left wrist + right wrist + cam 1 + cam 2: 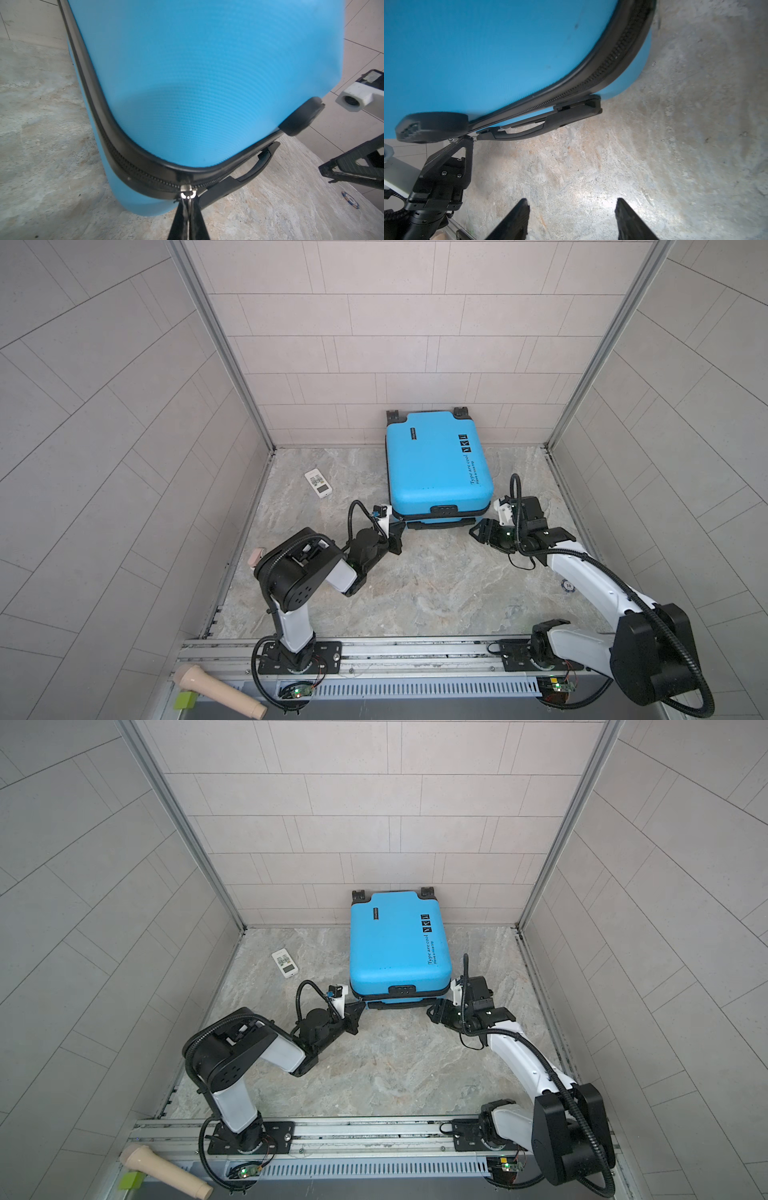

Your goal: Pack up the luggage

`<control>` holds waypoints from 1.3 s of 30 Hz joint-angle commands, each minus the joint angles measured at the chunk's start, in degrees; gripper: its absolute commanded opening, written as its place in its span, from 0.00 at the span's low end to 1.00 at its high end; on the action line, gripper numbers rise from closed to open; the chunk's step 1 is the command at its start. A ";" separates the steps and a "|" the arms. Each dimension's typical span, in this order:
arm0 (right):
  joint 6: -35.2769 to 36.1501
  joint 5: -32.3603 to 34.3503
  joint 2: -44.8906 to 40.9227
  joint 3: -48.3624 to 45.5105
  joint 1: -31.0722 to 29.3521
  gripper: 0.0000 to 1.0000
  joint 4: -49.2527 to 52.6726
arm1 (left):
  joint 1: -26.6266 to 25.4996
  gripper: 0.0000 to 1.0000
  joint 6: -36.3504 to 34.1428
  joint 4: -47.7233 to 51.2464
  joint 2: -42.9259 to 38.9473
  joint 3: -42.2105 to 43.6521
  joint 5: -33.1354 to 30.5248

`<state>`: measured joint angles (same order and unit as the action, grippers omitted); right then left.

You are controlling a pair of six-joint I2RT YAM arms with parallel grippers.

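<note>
Zipping up, it seems: left fingers (pixel 177 224) pinch the zipper pull (pixel 187 194) at the luggage's (pixel 436 464) near corner. Right fingers (pixel 512 220) gape empty. Next, a steady drag.

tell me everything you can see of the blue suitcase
The suitcase is a bright-blue, textured hard shell, lid down, lying flat on the marbled table with its black wheels toward the back wall. Black print reads "Type are cool". A black handle and zipper run along its near edge; the left hand is shut on the zipper pull.
</note>
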<state>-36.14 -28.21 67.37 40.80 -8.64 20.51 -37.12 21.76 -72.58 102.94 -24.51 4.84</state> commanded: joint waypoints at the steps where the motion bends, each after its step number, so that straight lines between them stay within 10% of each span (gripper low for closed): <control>1: -1.99 -0.11 -0.78 -1.52 0.76 0.68 -3.44 | 0.31 0.00 -0.30 -3.89 -1.57 -0.83 0.20; 9: -28.78 4.66 -0.29 -15.47 -4.07 0.65 -36.58 | 0.41 0.00 -0.69 -3.79 -2.88 2.65 -1.27; 39: -44.80 15.46 20.87 -17.93 -12.45 0.45 -69.48 | 0.51 0.00 -0.51 3.34 -5.05 1.05 0.78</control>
<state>-78.30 -13.69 86.63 23.11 -20.64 -43.22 -37.01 21.37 -69.60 99.35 -22.52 4.97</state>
